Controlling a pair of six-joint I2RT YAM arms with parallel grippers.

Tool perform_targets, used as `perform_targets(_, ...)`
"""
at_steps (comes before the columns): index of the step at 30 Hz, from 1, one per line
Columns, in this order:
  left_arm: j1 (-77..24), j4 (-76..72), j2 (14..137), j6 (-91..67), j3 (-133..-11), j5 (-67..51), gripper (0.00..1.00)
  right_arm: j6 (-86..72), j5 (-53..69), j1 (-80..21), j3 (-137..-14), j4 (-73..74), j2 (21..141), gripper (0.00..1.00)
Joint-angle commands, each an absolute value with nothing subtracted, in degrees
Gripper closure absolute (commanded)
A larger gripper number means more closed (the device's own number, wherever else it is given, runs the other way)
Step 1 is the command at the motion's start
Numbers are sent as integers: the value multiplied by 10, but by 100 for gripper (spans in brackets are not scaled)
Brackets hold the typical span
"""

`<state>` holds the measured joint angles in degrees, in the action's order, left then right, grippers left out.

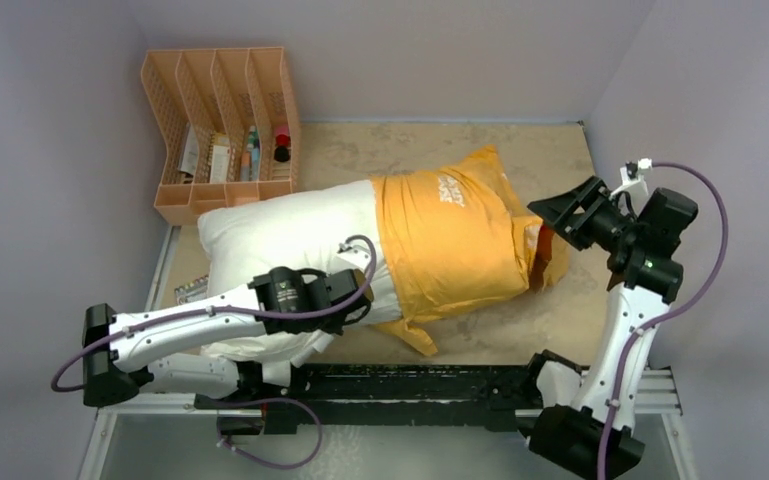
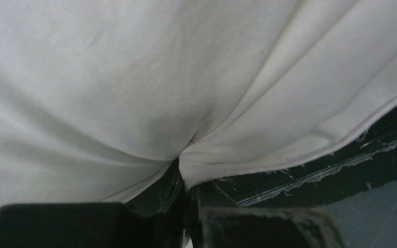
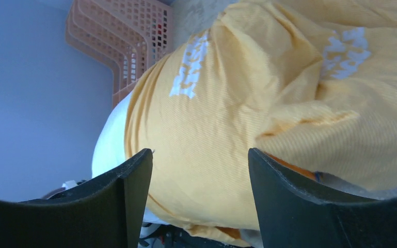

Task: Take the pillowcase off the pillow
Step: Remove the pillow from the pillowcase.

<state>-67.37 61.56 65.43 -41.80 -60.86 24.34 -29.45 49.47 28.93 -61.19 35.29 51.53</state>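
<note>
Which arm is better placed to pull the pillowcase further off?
Right. The right gripper is open, facing the pillowcase, while the left gripper is shut on the pillow, likely anchoring it.

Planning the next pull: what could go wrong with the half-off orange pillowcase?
The left gripper pinches only a small fold of the plump white pillow; a pull may slip it free.
The right gripper is open, holding nothing; closing on the bunched orange-yellow fabric pillowcase may catch pillow underneath.
The pillow lies by the peach plastic rack; dragging could shove it.
</note>
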Motion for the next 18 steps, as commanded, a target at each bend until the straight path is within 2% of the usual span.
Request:
perform_targets(1, -720, 532, 666, -419, -601, 183, 88, -281, 519, 242, -641, 316, 566, 29)
perform_targets(5, -726, 532, 611, -418, -635, 205, 63, -269, 432, 136, -676, 337, 616, 29)
perform_targets(8, -725, 531, 557, -415, -691, 243, 52, -272, 377, 92, -657, 307, 634, 28)
perform_targets(9, -725, 531, 543, -413, -714, 257, 49, -270, 357, 77, -649, 294, 642, 23)
perform_targets(10, -725, 530, 532, -409, -734, 270, 45, -265, 342, 58, -642, 282, 661, 22)
perform_targets(12, -725, 530, 521, -402, -774, 312, 38, -249, 346, 31, -636, 275, 710, 22)
perform_targets(14, -725, 544, 538, -393, -812, 370, 28, -242, 354, -1, -639, 280, 767, 30)
perform_targets(16, -724, 579, 579, -403, -854, 458, 26, -246, 338, -48, -626, 262, 786, 39)
perform_targets(18, -698, 611, 629, -413, -891, 522, 25, -263, 282, -92, -602, 237, 772, 54)
